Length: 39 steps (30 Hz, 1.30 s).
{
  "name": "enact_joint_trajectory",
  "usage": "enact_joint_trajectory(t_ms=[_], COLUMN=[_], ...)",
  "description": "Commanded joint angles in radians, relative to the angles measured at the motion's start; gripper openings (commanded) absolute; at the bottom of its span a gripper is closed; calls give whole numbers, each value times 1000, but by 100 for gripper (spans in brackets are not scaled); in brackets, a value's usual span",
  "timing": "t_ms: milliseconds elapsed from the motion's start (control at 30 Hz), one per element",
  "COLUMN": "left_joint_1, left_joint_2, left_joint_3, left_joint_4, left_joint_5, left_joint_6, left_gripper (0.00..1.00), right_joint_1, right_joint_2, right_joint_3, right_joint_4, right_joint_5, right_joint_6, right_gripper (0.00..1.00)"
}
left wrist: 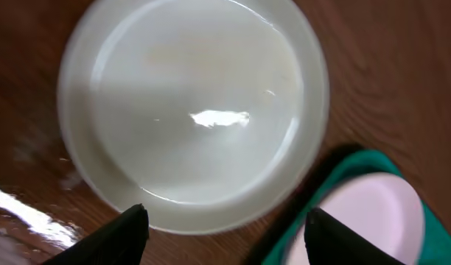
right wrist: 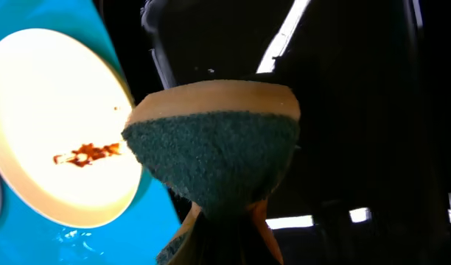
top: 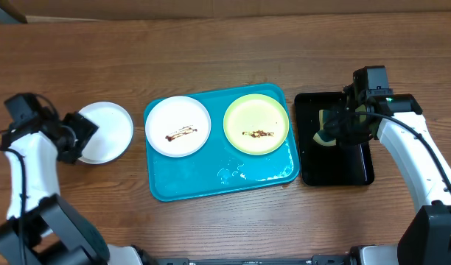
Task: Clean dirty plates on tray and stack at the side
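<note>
From overhead, the turquoise tray [top: 211,184] holds a smeared white plate [top: 177,126] on its left half and a green-rimmed plate [top: 256,124], also smeared, on its right half. A clean white plate [top: 107,131] lies on the wooden table [top: 225,44] left of the tray, with the left gripper [top: 77,140] at its left edge. Right of the tray, the right gripper [top: 343,131] hangs over a black tray [top: 354,171]. In the left wrist view, the left gripper [left wrist: 225,235] has its fingertips [left wrist: 130,235] spread apart at the clean plate's [left wrist: 192,110] rim, near the tray's corner [left wrist: 343,165]. In the right wrist view, the right gripper is clamped on a sponge [right wrist: 211,147], beside the green-rimmed plate [right wrist: 56,110].
</note>
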Motion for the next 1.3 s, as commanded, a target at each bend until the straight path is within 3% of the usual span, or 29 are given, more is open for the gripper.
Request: enact_joint_trajectory(t_ms=[0,133,400,667,700,800,867,967,1033,1100,1200,1267], left_joint_1=[-109,-256,-501,-600,-606,-611,-611,-611,-611,-611,-611,-611], left_joint_2=[-84,-95,-93,-93,-93,-93,-93,-93,-93,-93,-93,-93], left_joint_3=[25,25,24,24,24,24,24,24,24,24,24,24], left_joint_4=[-47,-124,-224,-235,-236,-243,-248,-245,-243,-243,-246,-246], left_joint_5=[106,79,-134,-140,-140,-140,-140,-140,-140,-140,-140,-140], left_joint_6=[93,109,109,105,105,105,105,105,105,105,105,105], left_gripper=[71,80,72,70,70,69,69,69,69,69,69,69], right_joint_1=[-3,-3,-3,-3,-4,-16,-28,-20,-4,10,15,8], right_joint_2=[-15,-2,111,259,270,280,280,280,280,280,280,280], right_joint_3=[-6,-11,-68,-72,-72,-72,-71,-72,-71,-71,-71,-71], right_joint_4=[19,63,125,149,142,94,114,174,182,167,116,92], right_joint_5=[45,32,-32,-94,-26,249,153,-138,-217,-143,143,231], right_joint_6=[-35,-148,-158,-167,-137,146,169,-24,-93,-95,103,198], right_gripper=[4,4,4,4,4,4,4,4,4,4,4,4])
